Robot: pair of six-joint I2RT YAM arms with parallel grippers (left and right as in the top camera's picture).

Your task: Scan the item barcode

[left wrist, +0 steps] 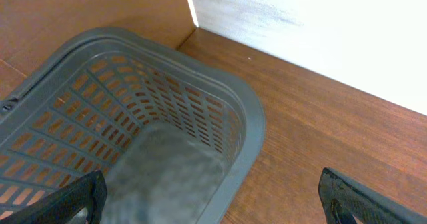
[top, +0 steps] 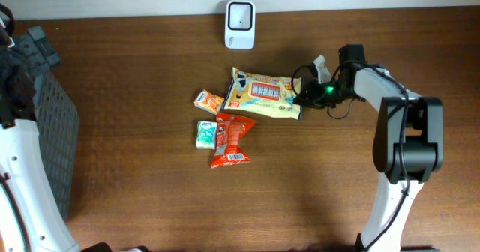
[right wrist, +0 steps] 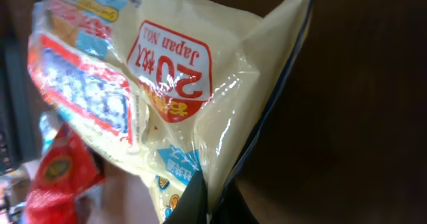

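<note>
Table [top: 150,207] first: brown wood, with a grey slatted basket [top: 56,132] at its left edge. Mid-table lies the yellow pack [top: 264,93], which we take as the item. It lies flat with its print up, just below the white scanner [top: 240,25] at the back edge. A red bag [top: 231,139] sits in front of the pack, an orange box [top: 208,100] is at the pack's left end, and a teal pack [top: 206,134] is beside the red bag.

The right gripper [top: 304,98] is at the pack's right end, and the wrist view shows its jaws pinching the pack's edge seam. The left gripper [left wrist: 213,201] hangs over the basket with its jaws spread wide and nothing in them.

We judge the step to be the grasp just made, with the lift not yet begun. We see no barcode on the visible face, so it is possibly underneath; the close view is too blurred to be sure. The next move calls for raising the pack without the thin film slipping, then turning the coded face toward the scanner.
</note>
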